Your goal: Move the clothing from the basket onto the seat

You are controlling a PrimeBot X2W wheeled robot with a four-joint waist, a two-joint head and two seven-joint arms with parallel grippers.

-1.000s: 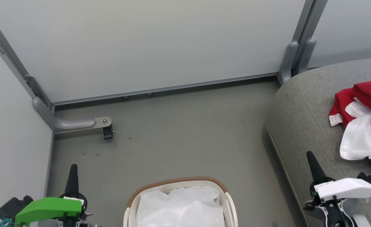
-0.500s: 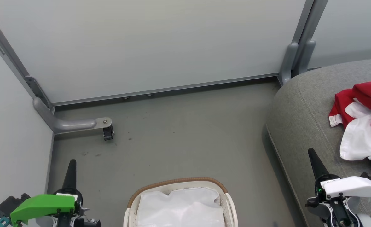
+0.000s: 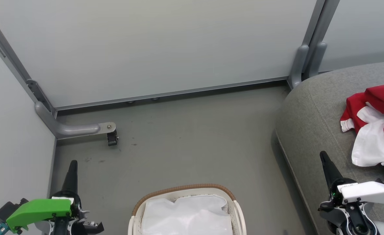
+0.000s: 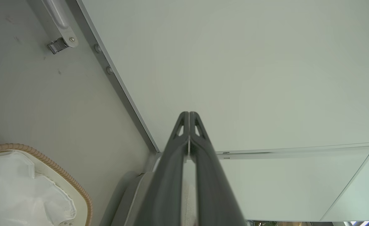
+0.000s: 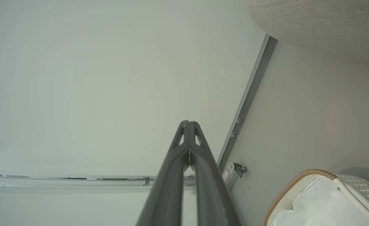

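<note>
Partition foot (image 3: 77, 128), perhaps castored, beyond basket (image 3: 182, 189)

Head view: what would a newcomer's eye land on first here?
The red-and-white clothing lies crumpled on the grey seat at the right edge. Bottom centre, the basket holds white lining. The left gripper, under a green cover, and the right gripper sit shut in the lower corners.

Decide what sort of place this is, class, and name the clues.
Probably a lab test bay staged like a home: plain pale partition panels on wheeled metal feet, a bare grey floor, and a grey sofa near a laundry basket.
</note>
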